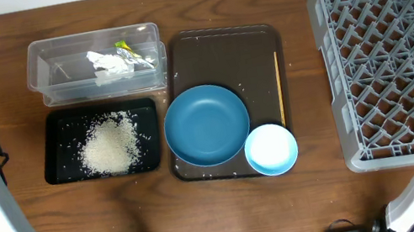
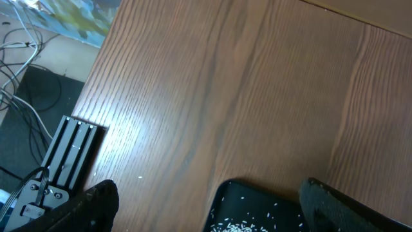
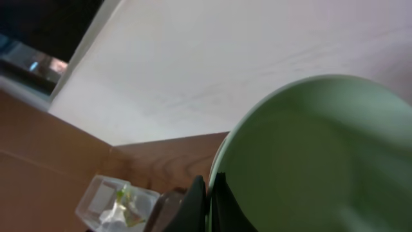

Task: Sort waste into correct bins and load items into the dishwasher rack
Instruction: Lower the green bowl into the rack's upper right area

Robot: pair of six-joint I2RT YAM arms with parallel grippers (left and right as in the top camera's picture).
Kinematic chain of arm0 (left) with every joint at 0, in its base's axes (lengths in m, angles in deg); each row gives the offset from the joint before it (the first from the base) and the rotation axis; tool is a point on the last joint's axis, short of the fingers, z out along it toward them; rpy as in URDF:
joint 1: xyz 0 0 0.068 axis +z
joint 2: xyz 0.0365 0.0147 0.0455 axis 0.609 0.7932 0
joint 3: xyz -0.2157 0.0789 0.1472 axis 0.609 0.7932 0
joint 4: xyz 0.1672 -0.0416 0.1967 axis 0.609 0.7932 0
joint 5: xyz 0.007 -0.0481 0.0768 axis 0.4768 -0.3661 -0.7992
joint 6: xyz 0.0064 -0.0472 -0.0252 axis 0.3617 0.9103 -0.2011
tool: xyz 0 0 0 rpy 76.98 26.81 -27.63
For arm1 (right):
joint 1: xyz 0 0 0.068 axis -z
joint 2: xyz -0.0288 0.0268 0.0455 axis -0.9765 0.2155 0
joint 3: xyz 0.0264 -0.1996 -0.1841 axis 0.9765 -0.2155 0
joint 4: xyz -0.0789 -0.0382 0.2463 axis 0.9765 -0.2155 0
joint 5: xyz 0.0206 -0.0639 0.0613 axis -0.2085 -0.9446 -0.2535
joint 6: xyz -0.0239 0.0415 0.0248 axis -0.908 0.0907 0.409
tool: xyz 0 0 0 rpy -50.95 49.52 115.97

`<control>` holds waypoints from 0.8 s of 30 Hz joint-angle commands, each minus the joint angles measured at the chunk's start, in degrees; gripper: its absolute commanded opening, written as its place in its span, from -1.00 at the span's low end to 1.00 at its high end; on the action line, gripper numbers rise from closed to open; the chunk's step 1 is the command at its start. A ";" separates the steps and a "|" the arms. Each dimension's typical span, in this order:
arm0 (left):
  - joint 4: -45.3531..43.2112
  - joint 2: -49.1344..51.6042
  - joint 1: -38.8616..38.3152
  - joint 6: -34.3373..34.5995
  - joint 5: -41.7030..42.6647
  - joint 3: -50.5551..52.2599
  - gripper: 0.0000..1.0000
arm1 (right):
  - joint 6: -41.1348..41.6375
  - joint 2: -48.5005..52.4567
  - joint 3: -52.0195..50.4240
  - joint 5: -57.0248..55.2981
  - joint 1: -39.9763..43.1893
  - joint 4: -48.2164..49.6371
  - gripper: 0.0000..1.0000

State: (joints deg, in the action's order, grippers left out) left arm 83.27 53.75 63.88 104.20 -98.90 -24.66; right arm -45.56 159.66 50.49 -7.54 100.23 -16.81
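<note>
Reaching high above the rack's (image 1: pixel 386 67) far corner, the right gripper (image 3: pixel 207 196) pinches the green bowl (image 3: pixel 309 161) by its rim, fingers closed tight on the edge. Its wrist view shows that grip, with the clear tub (image 3: pixel 116 200) lower left of the fingers. The left gripper (image 2: pixel 212 206) hangs spread wide, holding nothing. Just beneath it lies a corner of the black tray (image 2: pixel 257 200) with rice (image 2: pixel 235 227).

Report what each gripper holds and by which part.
Right gripper pinches the round mint green bowl by its rim. Left gripper holds nothing.
</note>
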 commanded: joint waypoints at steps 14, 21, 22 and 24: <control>0.37 -0.39 0.24 0.92 -0.48 -0.11 0.84 | 15.02 9.44 1.16 7.76 5.73 10.47 -0.98; 0.37 -0.39 0.24 0.92 -0.50 -0.11 0.84 | 12.44 9.44 1.16 9.01 6.64 5.42 -0.98; 0.37 -0.39 0.24 0.92 -0.48 -0.11 0.83 | 11.78 9.44 1.16 9.01 6.54 4.61 -0.98; 0.37 -0.39 0.24 0.92 -0.48 -0.11 0.84 | 11.47 9.44 1.16 9.25 6.23 4.37 -0.98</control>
State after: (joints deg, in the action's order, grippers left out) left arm 83.30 53.75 63.88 104.20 -98.90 -24.66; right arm -32.25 168.80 50.64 -0.21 106.98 -12.22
